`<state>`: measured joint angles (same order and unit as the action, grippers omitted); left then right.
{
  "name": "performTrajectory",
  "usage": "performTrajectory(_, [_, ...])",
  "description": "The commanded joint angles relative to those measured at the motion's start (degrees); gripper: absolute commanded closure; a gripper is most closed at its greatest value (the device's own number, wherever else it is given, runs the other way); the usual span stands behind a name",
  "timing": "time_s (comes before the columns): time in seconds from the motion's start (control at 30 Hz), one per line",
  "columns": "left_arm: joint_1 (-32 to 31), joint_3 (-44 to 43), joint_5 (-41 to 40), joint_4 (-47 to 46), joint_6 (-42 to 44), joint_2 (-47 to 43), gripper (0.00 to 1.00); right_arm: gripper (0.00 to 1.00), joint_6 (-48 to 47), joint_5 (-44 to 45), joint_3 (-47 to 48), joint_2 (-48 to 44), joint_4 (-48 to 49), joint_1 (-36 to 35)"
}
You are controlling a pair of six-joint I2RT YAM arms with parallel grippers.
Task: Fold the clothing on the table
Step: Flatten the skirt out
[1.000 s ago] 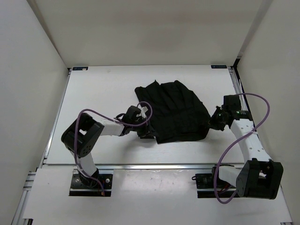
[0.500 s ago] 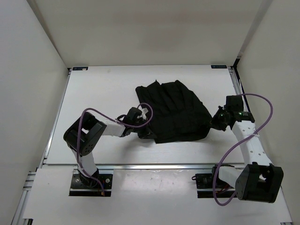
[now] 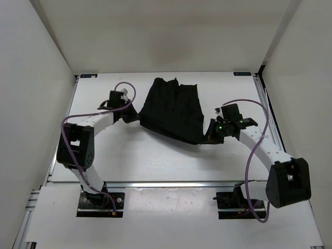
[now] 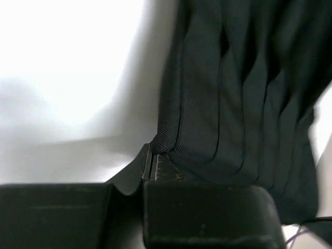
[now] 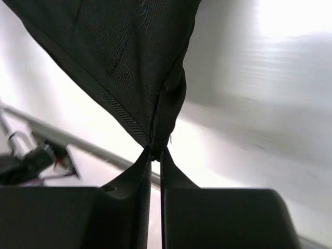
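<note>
The black clothing (image 3: pixel 174 109) hangs stretched between my two grippers over the middle of the white table (image 3: pixel 104 155), its far edge near the back. My left gripper (image 3: pixel 136 117) is shut on the garment's left corner; in the left wrist view the pleated fabric (image 4: pixel 233 104) rises from the closed jaws (image 4: pixel 151 158). My right gripper (image 3: pixel 209 134) is shut on the right corner, lifted off the surface. The right wrist view shows a hemmed corner of the clothing (image 5: pixel 129 67) pinched at the fingertips (image 5: pixel 155 151).
White walls enclose the table on three sides. Metal rails (image 3: pixel 155 184) run along the near edge, where both arm bases (image 3: pixel 96 199) are bolted. Purple cables (image 3: pixel 257 155) loop off each arm.
The left arm has swung toward the back of the table, and the right one in toward the middle. The left gripper closed on the garment's corner, and the clothing has been lifted and stretched out between the two grippers.
</note>
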<state>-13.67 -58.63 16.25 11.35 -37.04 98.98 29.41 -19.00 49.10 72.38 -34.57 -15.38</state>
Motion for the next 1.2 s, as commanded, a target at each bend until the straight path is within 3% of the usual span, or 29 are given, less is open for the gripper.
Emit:
performTrajectory(0.0, [3.13, -4.82, -4.92, 8.68, 8.11, -5.46, 1.0, 1.0, -0.31, -4.19, 1.09, 2.32, 2.49, -0.8])
performTrajectory(0.07, [1.21, -2.99, -3.16, 8.07, 7.95, -6.25, 0.96, 1.0, -0.14, -5.42, -0.67, 2.15, 3.54, 2.09])
performTrajectory(0.13, [-1.78, -0.01, -3.06, 7.02, 7.77, -8.35, 0.63, 1.0, -1.19, -6.57, -3.3, 2.24, 3.19, 3.85])
performTrajectory(0.23, [-6.35, 4.83, -4.47, 6.75, 7.07, -11.52, 0.49, 1.0, -2.51, -7.1, -6.29, 2.77, 1.53, 5.96])
performTrajectory(0.27, [-7.41, 6.93, -4.3, 7.19, 6.72, -12.83, 0.39, 1.0, -3.12, -6.4, -6.82, 3.2, 0.74, 6.15])
performTrajectory(0.53, [-7.25, 15.82, -3.07, 5.79, 5.05, -18.55, 0.38, 1.0, -3.04, -3.41, -11.75, 2.68, 0.82, 6.5])
performTrajectory(0.73, [-1.9, 18.91, -2.72, 2.27, 4.78, -18.13, 0.41, 1.0, -3.92, -2.44, -10.96, 2.24, -1.11, 5.8])
performTrajectory(1.03, [2.07, 22.5, 11.86, -17.57, -2.41, -11.53, 0.44, 0.99, -4.1, -2.27, -11.49, 1.54, -1.12, 6.32])
performTrajectory(1.17, [1.2, 23.3, 12.67, -19.62, -3.93, -8.37, 0.45, 1.0, -4.27, -2.71, -12.01, 1.45, -0.94, 7.03])
